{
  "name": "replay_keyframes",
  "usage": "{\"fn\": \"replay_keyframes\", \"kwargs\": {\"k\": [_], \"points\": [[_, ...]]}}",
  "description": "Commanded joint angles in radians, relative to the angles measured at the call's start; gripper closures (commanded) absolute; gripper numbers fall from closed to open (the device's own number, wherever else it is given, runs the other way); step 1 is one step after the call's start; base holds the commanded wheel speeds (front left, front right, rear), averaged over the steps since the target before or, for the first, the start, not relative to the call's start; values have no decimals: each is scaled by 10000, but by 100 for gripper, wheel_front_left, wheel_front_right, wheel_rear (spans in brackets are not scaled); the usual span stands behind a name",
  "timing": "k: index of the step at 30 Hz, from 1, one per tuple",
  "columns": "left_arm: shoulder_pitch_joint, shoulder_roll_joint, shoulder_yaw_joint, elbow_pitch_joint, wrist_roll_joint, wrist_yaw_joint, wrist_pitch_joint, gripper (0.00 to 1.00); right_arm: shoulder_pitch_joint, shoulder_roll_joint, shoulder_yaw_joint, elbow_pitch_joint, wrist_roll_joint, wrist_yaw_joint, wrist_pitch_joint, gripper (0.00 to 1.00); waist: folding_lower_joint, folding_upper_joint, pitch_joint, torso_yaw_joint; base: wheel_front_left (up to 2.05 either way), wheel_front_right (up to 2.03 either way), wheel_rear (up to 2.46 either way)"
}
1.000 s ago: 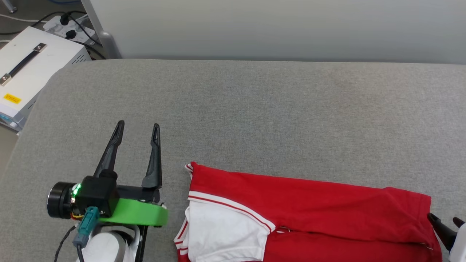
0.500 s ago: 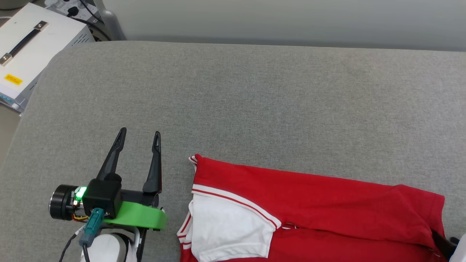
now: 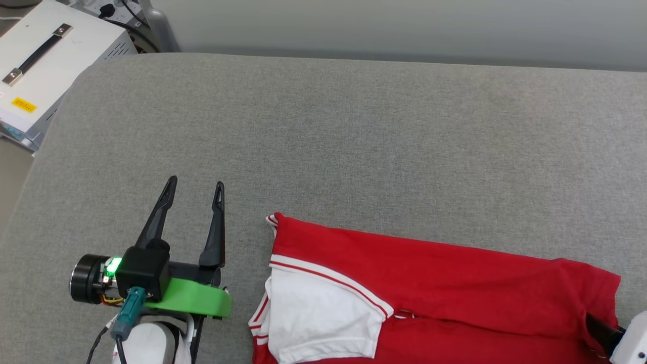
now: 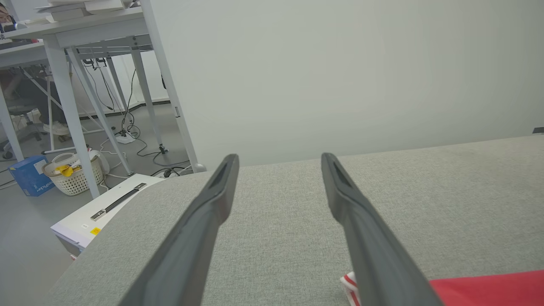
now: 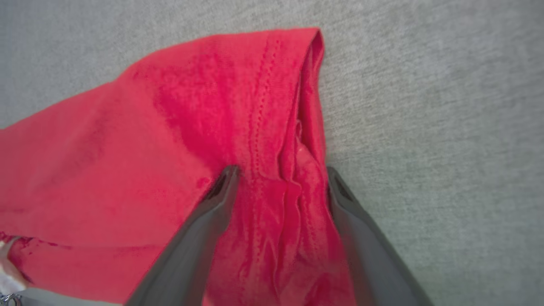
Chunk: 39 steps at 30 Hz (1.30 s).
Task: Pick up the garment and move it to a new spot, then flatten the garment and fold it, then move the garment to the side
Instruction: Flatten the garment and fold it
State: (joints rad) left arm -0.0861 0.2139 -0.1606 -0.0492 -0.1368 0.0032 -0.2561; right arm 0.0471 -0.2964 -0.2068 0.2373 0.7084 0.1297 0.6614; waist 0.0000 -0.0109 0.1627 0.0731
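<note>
The garment (image 3: 434, 275), red with a white sleeve and striped trim, lies folded lengthwise on the grey cushion (image 3: 354, 131) at the lower right. My left gripper (image 3: 195, 184) is held open above the cushion just left of the garment, nothing between its fingers; the left wrist view has the gripper (image 4: 278, 158) over bare cushion, with a red and white corner of the garment (image 4: 480, 289) at the lower right. My right gripper (image 3: 601, 331) sits at the garment's right end. In the right wrist view it (image 5: 278, 172) stands open, its fingers straddling the bunched red hem (image 5: 293, 199).
A white box (image 3: 45, 55) with a black handle stands on the floor off the cushion's far left corner, cables behind it. A pale wall (image 3: 404, 25) runs along the cushion's far edge. Desk legs (image 4: 63, 106), a basket (image 4: 72, 172) and a blue box (image 4: 29, 180) stand beyond on the floor.
My right gripper has moved left onto the garment's right hem; its fingers were beside the edge before. The head view has shifted a little. The left gripper keeps its place.
</note>
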Motion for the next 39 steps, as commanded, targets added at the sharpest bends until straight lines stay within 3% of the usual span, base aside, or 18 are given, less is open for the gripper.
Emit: {"fn": "replay_keyframes", "kwargs": {"k": [1,6,7,9,10,17,27,32,39], "points": [[95,-89,43,32,153,-80,-56,0,4,464,442,305,278,10,155,0,0,109,-38,-5,0,0,0],[158,-260,190,127,265,-267,-56,0,-118,509,909,388,418,10,-8,0,0,109,-160,-84,0,0,0],[176,-299,204,152,293,-308,-56,0,-157,515,1004,433,430,10,-54,19,0,109,-189,-99,0,0,0],[196,-365,220,209,339,-385,-57,0,-220,475,1170,464,449,10,-185,95,0,109,-253,-115,0,0,0],[202,-396,228,232,355,-418,-57,0,-242,432,1218,468,435,10,-288,100,0,109,-287,-120,0,0,0],[338,-591,378,313,448,-590,-57,0,-321,-195,1099,473,270,10,-1190,100,0,109,-512,-153,0,0,0],[556,-853,663,221,519,-761,-57,0,-410,-1201,-292,767,-739,10,-2206,100,0,109,-801,-262,0,0,0],[625,-944,793,225,561,-824,-57,0,-318,-1183,-474,663,-819,10,-2114,100,0,109,-936,-327,0,0,0],[750,-1076,844,375,600,-938,-57,0,70,-788,-90,-383,-623,10,-1748,100,0,109,-1205,-346,0,0,0]]}}
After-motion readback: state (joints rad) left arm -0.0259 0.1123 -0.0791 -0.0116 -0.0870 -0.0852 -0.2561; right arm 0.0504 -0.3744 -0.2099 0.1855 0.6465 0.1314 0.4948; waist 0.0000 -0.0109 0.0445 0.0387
